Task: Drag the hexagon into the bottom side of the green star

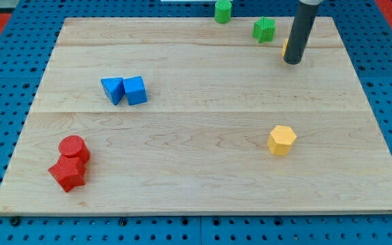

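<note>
At the near left of the wooden board a red cylinder touches a red star-like block, both close to the left edge. Farther in, a blue triangular block sits against a blue cube. None of these lie on the hexagon's likely route.

The middle of the board is bare wood, leaving wide room for sliding.

At the far edge, a green block, shape unclear, sits right at the rim, and the green star lies just right of it, also near the rim. The yellow hexagon rests well apart from the star, near and slightly right of it.

The arm has no jaws; its rod ends in the tip, which holds nothing. It stands right of and nearer than the star, far from the hexagon. A small orange-yellow sliver shows just left of the rod, mostly hidden.

Risks, as a judgement: the tip must get round to the hexagon's near side; an off-centre push would spin it sideways. Too firm a push could shove the star over the far edge, which is close behind it.
</note>
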### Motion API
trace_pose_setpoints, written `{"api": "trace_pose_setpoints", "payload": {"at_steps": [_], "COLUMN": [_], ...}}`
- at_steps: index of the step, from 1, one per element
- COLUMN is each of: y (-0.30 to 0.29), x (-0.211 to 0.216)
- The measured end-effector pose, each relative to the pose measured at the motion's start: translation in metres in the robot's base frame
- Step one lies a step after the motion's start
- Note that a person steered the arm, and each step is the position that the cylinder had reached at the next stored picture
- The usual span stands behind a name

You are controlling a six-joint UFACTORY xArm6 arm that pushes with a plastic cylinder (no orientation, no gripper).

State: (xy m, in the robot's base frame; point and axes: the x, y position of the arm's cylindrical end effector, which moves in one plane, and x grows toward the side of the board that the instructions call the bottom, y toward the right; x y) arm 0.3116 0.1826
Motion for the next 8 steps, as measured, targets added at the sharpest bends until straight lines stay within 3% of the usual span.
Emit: {"api": "trace_pose_setpoints", "payload": {"at_steps": [1, 3, 4, 5, 6, 8], "y": [0.004, 0.065, 0.017, -0.05, -0.071, -0.06], "x": [-0.023, 0.202, 0.256, 0.234, 0.208, 0.167]}}
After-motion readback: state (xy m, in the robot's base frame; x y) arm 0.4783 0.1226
